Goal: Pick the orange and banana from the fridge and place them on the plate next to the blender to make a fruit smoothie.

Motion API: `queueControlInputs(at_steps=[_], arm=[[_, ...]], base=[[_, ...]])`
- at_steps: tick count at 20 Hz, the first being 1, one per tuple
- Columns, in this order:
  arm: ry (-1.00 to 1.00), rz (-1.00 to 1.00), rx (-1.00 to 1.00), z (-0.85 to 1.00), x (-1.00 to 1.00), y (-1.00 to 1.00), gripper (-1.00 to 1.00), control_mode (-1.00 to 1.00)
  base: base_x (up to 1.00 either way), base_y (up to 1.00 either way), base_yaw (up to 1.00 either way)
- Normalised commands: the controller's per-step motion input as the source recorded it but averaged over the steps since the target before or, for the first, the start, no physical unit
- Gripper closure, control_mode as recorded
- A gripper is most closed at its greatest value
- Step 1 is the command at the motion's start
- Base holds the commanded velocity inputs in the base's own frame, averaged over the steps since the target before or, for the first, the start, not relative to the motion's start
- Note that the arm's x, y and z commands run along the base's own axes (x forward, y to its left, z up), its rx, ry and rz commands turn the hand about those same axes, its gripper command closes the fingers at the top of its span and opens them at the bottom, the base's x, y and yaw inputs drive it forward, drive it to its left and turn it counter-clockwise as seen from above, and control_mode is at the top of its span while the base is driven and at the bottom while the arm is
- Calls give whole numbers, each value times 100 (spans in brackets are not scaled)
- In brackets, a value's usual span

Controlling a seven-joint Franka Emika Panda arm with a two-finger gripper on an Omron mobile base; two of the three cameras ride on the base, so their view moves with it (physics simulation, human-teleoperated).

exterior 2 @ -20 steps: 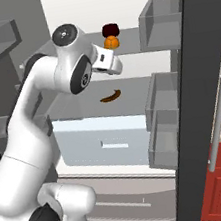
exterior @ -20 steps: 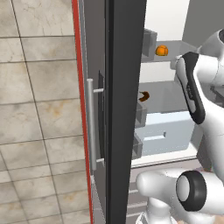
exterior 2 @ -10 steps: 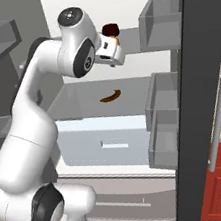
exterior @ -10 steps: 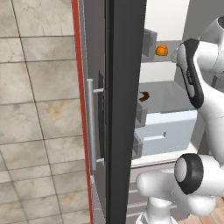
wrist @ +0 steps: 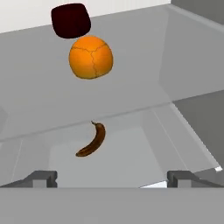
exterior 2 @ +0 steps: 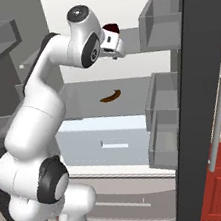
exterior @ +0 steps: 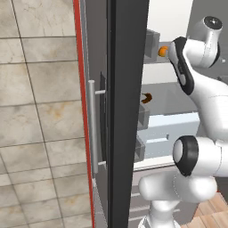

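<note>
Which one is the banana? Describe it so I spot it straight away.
Look into the open fridge. On the clear shelf below the one that carries the orange and a dark maroon lump lies the banana. It is slim, curved and dark brown, while the two above are rounded.

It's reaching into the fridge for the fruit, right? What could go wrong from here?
The orange sits right beside a dark red item; the wide-open gripper could knock that over or roll the orange away. The banana lies on the glass shelf below, so reaching it may mean bumping that shelf.
</note>
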Motion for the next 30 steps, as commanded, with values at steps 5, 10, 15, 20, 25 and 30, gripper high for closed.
queueControlInputs(at_steps=[5, 10, 15, 20, 25, 30], arm=[[0, 0, 0, 0, 71, 0, -100, -100], [0, 0, 0, -1, 70, 0, -100, -100], [0, 0, 0, -10, 71, 0, -100, -100], [0, 0, 0, -8, 61, 0, -100, -100], [0, 0, 0, -5, 41, -4, -100, -100], [1, 0, 0, -15, 15, -3, -100, -100]], base=[[0, 0, 0], [0, 0, 0], [0, 0, 0], [0, 0, 0], [0, 0, 0], [0, 0, 0]])
